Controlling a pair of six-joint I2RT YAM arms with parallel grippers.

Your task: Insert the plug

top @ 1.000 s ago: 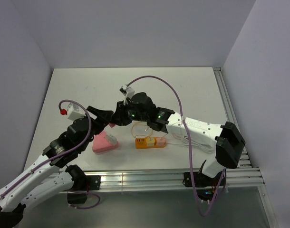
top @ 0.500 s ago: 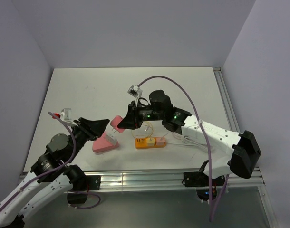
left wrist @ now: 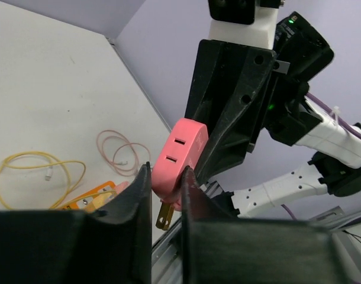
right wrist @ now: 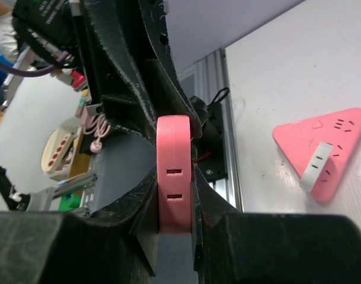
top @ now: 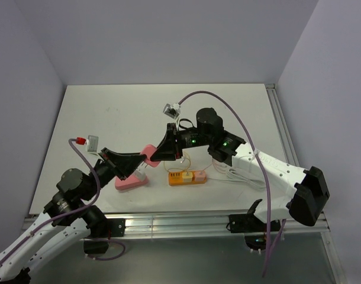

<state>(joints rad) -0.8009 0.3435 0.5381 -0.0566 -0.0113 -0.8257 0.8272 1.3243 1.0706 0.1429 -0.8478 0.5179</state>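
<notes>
The white table point(top: 109, 112) fills the middle of the top view. My right gripper point(right wrist: 173, 195) is clamped tight on the pink plug point(right wrist: 173, 171), one finger flat against each broad side, holding it in the air at the centre of the frame. My left gripper point(left wrist: 167, 177) comes up from the lower left and has closed to a narrow gap on the plug's lower end, both fingers touching it, with the brass prongs showing just below. So both grippers hold the plug, above the table's near edge. A pink triangular strip point(top: 128, 177) lies below it, a white adapter point(right wrist: 316, 163) seated in it. An orange strip point(top: 186, 177) lies just to its right, and a yellow cable point(left wrist: 32, 171) is coiled nearby.
</notes>
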